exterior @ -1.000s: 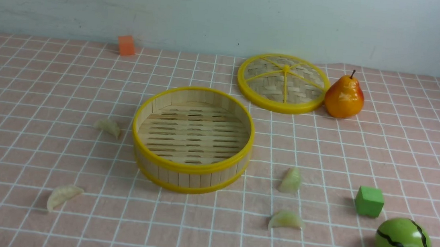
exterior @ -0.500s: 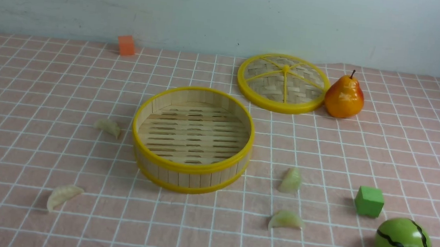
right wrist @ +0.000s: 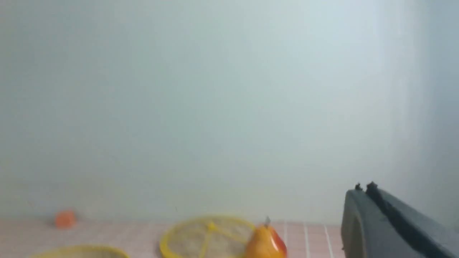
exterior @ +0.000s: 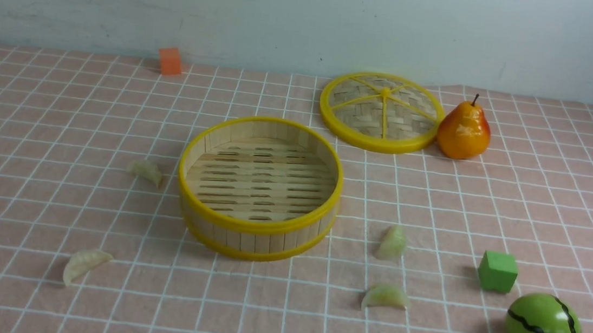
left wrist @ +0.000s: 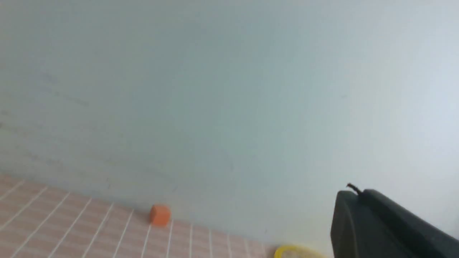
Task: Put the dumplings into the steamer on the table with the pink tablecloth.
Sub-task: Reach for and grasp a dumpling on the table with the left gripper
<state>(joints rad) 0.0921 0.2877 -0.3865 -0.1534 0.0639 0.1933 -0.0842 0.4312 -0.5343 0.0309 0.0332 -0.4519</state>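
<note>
We find the steamer (exterior: 254,238) standing open side up near the middle of the table (exterior: 35,109), on the pink tablecloth (exterior: 543,201) with its white grid. All the dumplings lie on the cloth outside it. A cream dumpling (exterior: 145,170) sits just beside the steamer's left wall, with its long axis roughly along the front edge. A second cream dumpling (exterior: 85,263) lies closer to the front left corner, and its long axis slants from that corner toward the steamer. On the right, a green dumpling (exterior: 391,243) lies near the steamer's wall with its long axis running front to back and one tip toward the rear edge. The other green dumpling (exterior: 386,296) lies closer to the front edge and parallel to it, its arched back toward the rear. A lid (exterior: 381,112) and a pear (exterior: 464,131) sit touching toward the rear edge, and an orange block (exterior: 170,61) rests at that edge. A green block (exterior: 497,271) and a toy watermelon (exterior: 542,329) occupy the front right corner. The left gripper (left wrist: 353,195) and right gripper (right wrist: 362,191) appear only in their wrist views, raised before the wall, fingers pressed together on nothing.
</note>
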